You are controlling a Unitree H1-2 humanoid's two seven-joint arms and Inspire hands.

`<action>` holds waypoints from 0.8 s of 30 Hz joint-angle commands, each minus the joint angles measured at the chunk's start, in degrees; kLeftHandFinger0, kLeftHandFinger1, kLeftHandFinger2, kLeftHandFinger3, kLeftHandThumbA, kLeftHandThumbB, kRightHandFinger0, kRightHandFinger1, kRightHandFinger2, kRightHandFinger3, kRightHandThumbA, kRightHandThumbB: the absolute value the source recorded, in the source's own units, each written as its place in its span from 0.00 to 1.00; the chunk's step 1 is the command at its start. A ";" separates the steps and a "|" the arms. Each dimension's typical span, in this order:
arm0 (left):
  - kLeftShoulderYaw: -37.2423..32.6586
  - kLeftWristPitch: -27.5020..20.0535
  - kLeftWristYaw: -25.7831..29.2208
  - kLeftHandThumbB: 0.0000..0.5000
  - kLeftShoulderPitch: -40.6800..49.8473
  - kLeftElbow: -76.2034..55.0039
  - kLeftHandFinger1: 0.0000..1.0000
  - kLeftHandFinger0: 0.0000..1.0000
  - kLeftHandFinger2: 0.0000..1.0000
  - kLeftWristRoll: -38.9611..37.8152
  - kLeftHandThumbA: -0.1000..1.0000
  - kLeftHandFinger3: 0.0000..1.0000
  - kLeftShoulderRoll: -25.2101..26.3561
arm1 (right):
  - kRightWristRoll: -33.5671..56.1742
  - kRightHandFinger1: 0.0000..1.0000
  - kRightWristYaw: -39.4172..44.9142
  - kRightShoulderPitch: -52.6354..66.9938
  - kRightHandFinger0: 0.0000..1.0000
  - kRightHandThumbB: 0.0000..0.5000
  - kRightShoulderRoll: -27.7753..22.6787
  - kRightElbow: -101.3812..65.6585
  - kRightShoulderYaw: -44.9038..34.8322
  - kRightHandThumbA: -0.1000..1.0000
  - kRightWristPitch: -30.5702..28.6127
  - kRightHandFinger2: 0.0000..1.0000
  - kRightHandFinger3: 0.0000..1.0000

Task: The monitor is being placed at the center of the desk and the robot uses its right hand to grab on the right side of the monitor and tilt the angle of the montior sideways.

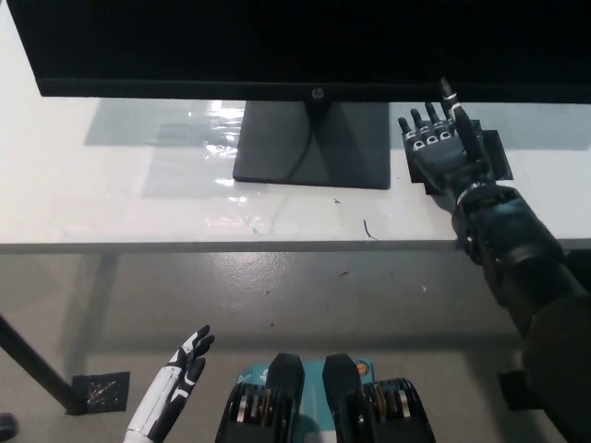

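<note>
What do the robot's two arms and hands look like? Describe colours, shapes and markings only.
The right hand is black with silver-grey patches on its fingers, on a bulky, glossy black arm with a pale ring at the wrist. The left hand is white with black finger segments, on a slim white forearm.

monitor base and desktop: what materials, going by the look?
Monitor base: looks like matte black plastic or painted metal; flat, dull, with no glare, so the look leaves it open. Desk: glossy white top, likely laminate or coated board; it mirrors the monitor and shows bright glints. The black right hand is beside the base; the white left hand rests low.
</note>
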 commanded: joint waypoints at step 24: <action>0.60 -2.25 -0.18 0.65 -1.95 -0.76 1.00 1.00 1.00 -1.02 1.00 1.00 0.47 | -3.48 1.00 10.40 13.63 1.00 0.77 6.09 -39.46 7.61 1.00 3.64 1.00 1.00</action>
